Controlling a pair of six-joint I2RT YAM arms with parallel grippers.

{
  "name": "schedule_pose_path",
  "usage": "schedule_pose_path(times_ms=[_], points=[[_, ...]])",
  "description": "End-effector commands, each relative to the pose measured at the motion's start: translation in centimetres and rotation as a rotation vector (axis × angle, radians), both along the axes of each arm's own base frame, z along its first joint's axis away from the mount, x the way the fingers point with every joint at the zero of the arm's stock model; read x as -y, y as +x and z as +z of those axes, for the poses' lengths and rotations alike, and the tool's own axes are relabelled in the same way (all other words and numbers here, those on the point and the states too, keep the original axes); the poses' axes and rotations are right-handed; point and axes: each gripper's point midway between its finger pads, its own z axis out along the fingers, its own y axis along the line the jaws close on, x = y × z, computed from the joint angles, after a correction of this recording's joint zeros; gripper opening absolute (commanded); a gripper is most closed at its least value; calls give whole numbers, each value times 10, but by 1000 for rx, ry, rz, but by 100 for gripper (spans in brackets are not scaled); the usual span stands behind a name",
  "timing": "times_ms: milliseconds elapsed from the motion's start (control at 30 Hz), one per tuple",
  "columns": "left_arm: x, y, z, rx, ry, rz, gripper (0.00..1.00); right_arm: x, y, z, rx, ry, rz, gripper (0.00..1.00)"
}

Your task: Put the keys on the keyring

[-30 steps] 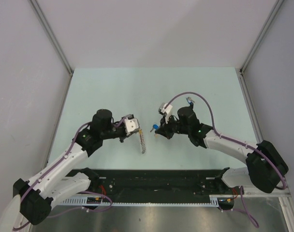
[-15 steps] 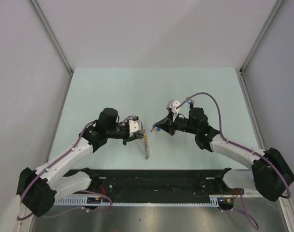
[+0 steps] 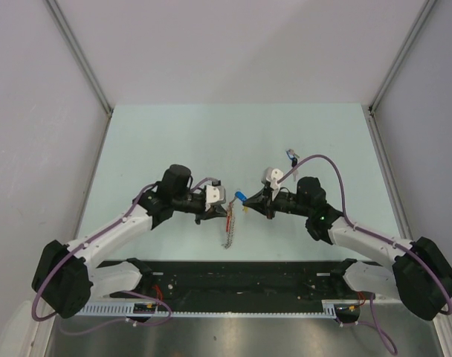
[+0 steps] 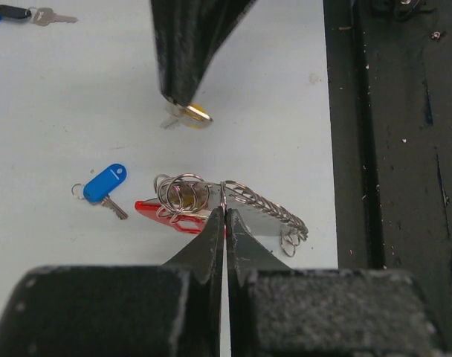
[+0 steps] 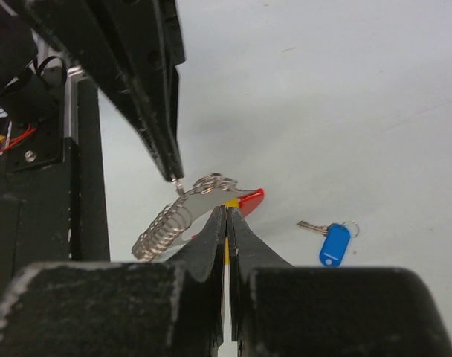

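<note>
Top external view: since a second ago the left arm has shifted slightly to the right. Pinched shut on the keyring (image 3: 227, 230), the left hand (image 3: 224, 211) now dangles it just beside the right hand (image 3: 245, 205), which is clamped on a yellow-headed key (image 4: 195, 113). A blue-headed key (image 4: 105, 182) lies on the desk.

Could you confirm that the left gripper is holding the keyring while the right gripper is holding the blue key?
Not quite: the right gripper holds the yellow key, as the left wrist view shows; the blue key lies loose on the table. The left gripper does hold the keyring.
</note>
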Motion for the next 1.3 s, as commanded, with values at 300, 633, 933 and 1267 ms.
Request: schedule_pose_path(times_ms=[300,633,933,1267], points=[[16,-4,12,-9,-54,-79,0,-4,-20,13,152,59,47,0],[18,-5,31,30,-108,-77,0,-5,-12,21,131,72,-41,0],[18,-9,37,27,-128,-97,0,-13,-28,17,156,47,51,0],[20,-10,41,23,-150,-91,0,-15,-35,13,169,40,102,0]])
